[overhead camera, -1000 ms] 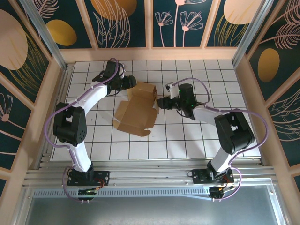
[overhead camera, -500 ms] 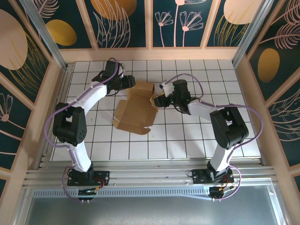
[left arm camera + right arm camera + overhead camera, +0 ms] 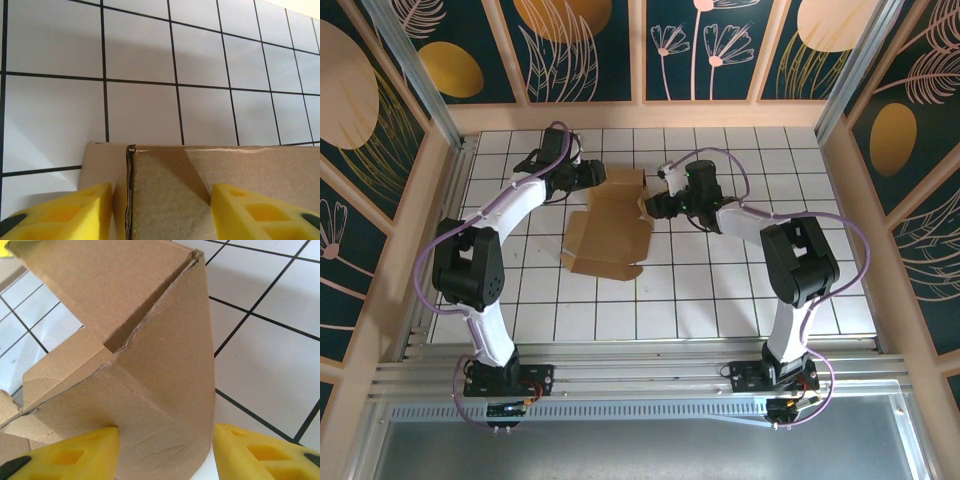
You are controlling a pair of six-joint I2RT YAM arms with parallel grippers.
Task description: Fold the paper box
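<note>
The paper box [image 3: 608,232] is a brown die-cut cardboard sheet, partly folded, lying mid-table with raised walls at its far end. My left gripper [image 3: 594,178] is at the box's far left corner. In the left wrist view, this gripper [image 3: 160,200] stands open, its yellow fingers [image 3: 60,210] spread in front of a cardboard panel [image 3: 170,190] wider than the gap. My right gripper [image 3: 648,205] is at the far right wall. In the right wrist view it [image 3: 165,440] is open and straddles a folded cardboard corner [image 3: 160,390]; the left finger [image 3: 70,455] touches it.
A white tiled table [image 3: 740,290] with black grid lines is fenced by wooden rails and patterned walls [image 3: 640,50]. Both arm bases sit on the aluminium frame [image 3: 640,375] at the near edge. Purple cables loop off each arm.
My right gripper moved up and left from beside the box onto its far right wall, jaws widening a little. The right wall stands more upright. The left arm stayed put.
</note>
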